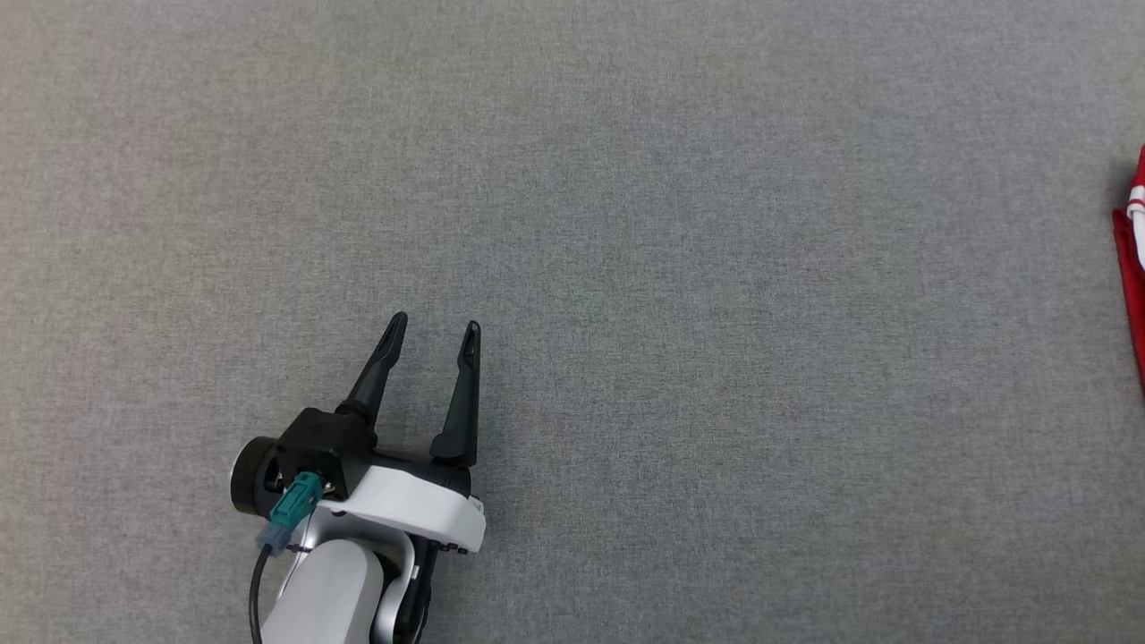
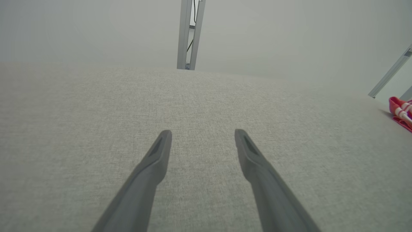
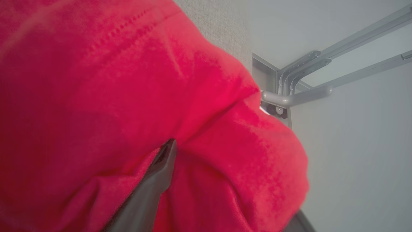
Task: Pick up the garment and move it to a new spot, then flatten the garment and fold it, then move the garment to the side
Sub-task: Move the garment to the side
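Head view: I am seeing one left gripper (image 1: 436, 324) at the lower left, hovering over the grey woven table surface (image 1: 716, 268), its two long dark fingers (image 1: 461, 402) standing apart with nothing between them. One red garment with white trim (image 1: 1134, 268) is peeking in at the right edge, well apart from that gripper.

Left wrist view: the left gripper (image 2: 202, 132) is spreading both fingers over bare grey cloth (image 2: 96, 103). The garment (image 2: 400, 112) is lying at the far right edge. Two grey metal frame posts (image 2: 188, 32) are standing beyond the table.

Right wrist view: the red garment (image 3: 128, 96) is draping over the right gripper (image 3: 204, 148). One finger (image 3: 154, 183) is showing fully and a second is only peeking out at the bottom right, so the jaws are standing wide apart.
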### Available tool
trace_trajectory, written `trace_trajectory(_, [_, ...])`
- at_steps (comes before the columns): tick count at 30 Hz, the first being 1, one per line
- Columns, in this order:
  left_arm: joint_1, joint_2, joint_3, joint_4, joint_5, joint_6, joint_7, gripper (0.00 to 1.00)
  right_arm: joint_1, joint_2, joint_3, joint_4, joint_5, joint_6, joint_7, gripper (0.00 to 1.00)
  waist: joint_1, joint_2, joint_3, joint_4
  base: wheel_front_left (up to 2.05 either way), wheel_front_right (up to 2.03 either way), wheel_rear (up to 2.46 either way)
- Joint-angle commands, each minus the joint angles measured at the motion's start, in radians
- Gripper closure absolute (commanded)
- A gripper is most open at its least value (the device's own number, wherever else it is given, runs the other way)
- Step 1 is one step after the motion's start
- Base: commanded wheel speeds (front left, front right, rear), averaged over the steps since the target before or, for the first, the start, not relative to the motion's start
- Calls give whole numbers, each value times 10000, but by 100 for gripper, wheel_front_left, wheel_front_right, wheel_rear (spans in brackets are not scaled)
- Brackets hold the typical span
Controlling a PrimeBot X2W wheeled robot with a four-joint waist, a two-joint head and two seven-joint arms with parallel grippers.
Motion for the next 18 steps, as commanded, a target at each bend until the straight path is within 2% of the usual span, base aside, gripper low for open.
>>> trace_trajectory(1, [-111,41,53,31,-36,-1,-29,0,11,42,40,11,53,0,-19,0,0,0,-61,-14,0,0,0])
trace_trajectory(18, [450,42,156,66,-349,95,-28,0,-1051,-431,589,427,-594,0,870,0,0,0,-1247,-174,0,0,0])
